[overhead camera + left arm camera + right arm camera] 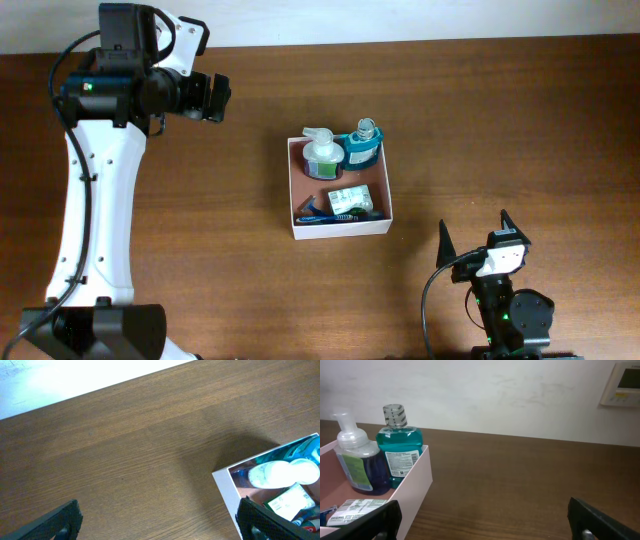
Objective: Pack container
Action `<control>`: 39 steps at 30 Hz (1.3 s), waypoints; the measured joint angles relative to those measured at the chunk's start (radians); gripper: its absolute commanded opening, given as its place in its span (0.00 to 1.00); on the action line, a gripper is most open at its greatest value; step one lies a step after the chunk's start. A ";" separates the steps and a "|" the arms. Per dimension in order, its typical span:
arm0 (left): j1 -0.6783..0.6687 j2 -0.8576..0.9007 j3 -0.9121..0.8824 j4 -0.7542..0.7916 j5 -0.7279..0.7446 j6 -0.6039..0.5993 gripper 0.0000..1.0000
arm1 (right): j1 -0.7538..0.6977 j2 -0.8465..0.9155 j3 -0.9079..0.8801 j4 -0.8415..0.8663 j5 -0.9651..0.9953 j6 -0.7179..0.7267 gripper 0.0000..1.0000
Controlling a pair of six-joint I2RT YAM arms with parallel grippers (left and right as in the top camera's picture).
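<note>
Sitting untouched: the container (340,231).
Left gripper (215,97) and right gripper (474,222) hang well apart from it, both spread wide, empty.

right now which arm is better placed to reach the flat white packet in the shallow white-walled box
Right, probably. The open right gripper sits nearer the flat white packet in the shallow white-walled box. The open left gripper would have to pass the white-topped pump bottle first.

Pump bottle (320,155) inside container (345,229), far-left corner
</note>
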 measured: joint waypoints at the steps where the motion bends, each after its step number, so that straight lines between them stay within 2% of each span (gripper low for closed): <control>1: 0.000 0.000 0.000 0.000 0.000 0.000 0.99 | 0.000 0.000 0.000 0.000 0.000 0.000 0.99; 12: 0.000 -0.009 0.000 -0.004 0.000 0.000 0.99 | 0.000 0.000 0.000 0.000 0.000 0.000 0.99; 16: 0.000 -0.089 -0.002 -0.037 -0.001 0.000 0.99 | 0.000 0.000 0.000 0.000 0.000 0.000 0.99; 20: 0.000 -0.287 -0.004 -0.057 -0.034 0.000 1.00 | 0.000 0.000 0.000 0.000 0.000 0.000 0.99; 25: 0.000 -0.658 -0.002 -0.071 -0.064 0.000 0.99 | 0.000 0.000 0.000 -0.001 0.000 0.000 0.99; 29: 0.002 -0.875 -0.040 -0.091 -0.080 0.000 0.99 | 0.000 0.000 0.000 -0.001 0.000 0.000 0.99; 34: 0.002 -1.038 -0.218 -0.078 -0.087 0.000 0.99 | 0.000 0.000 0.000 -0.001 0.001 0.000 0.99; 39: 0.002 -1.196 -0.518 0.083 -0.091 0.000 0.99 | 0.000 0.000 0.000 -0.001 0.001 0.000 0.99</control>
